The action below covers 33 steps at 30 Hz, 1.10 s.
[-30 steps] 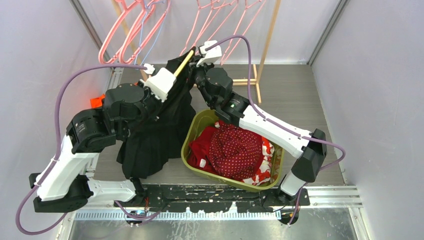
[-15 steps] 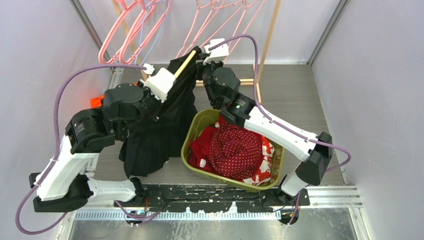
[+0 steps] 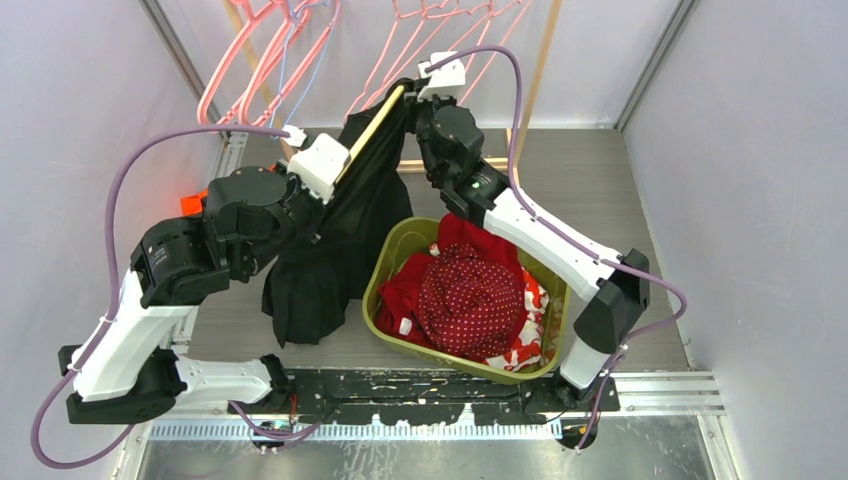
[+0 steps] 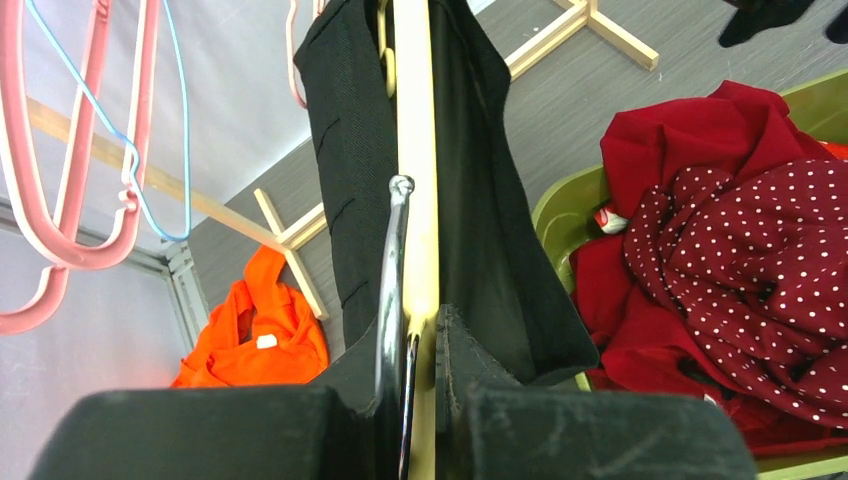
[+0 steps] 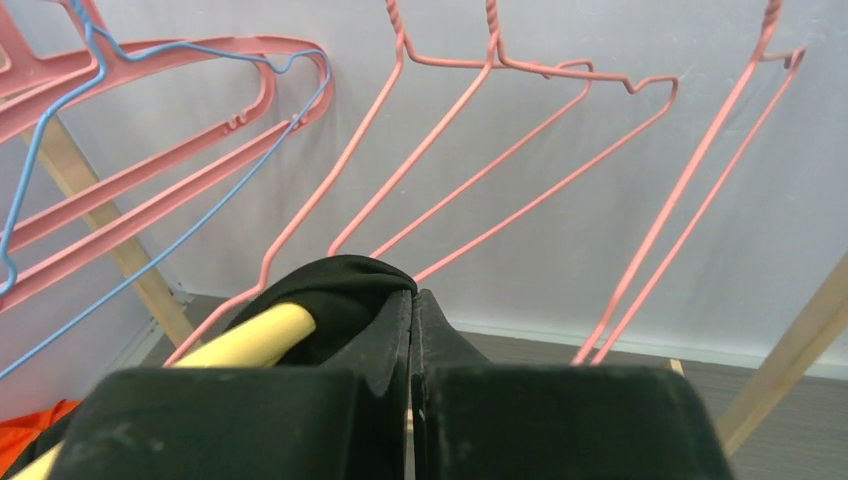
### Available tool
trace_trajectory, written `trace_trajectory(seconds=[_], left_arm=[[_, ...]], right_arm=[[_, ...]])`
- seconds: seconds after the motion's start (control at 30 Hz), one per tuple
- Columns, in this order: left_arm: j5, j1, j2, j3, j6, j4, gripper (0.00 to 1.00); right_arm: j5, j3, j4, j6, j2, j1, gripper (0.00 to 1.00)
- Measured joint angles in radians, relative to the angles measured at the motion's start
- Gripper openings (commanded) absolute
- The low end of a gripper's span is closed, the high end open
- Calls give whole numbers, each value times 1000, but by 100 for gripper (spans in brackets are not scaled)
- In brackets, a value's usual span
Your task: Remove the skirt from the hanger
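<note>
A black skirt (image 3: 335, 240) hangs from a pale wooden hanger (image 3: 372, 128) that slants up between my two arms. At the bar's middle my left gripper (image 3: 338, 180) is shut on the hanger. The left wrist view shows the bar (image 4: 415, 150) and its metal hook (image 4: 392, 260) pinched in the left gripper (image 4: 425, 320), with the skirt (image 4: 480, 200) draped on both sides. My right gripper (image 3: 410, 92) is at the bar's far end. In the right wrist view the right gripper (image 5: 412, 295) is shut on a fold of the skirt (image 5: 340, 285) beside the bar's tip (image 5: 260, 335).
A green bin (image 3: 385, 262) heaped with red clothes (image 3: 470, 295) stands right of the skirt's hem. An orange garment (image 3: 193, 203) lies at the left wall. Pink and blue hangers (image 3: 260, 60) hang on a wooden rack (image 3: 535, 90) just behind the grippers.
My right gripper has risen and moved back with the skirt's end. The hanger now slants steeper, and the skirt's hem has lifted and shifted right towards the bin.
</note>
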Motion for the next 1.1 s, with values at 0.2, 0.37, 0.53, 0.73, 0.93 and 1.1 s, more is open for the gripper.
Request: trace_trajectory(seconds=[0.2,0.37,0.53,0.73,0.93,1.1], left_arm=[[-1,0,-9,0,-25,-8,0],[-14,0,-52,0,-30,-11,0],[-36,0,-88,0,-40,-11,0],[-55,0,-103,-24,-31,9,0],[-77,0,-31,-3,71,146,0],[-39,0,150,219,137,221,0]], right_arm=[[-35,64,-1,-1,64,-21,1],[-39,64,-31,19,77,-39,1],[-57,53,-67,73,75,-40,1],[-192,37,-249,142,8,-39,1],[-299,-84,-370,219,-197,22,1],[-335,-140,-385,274,-254,77,1]])
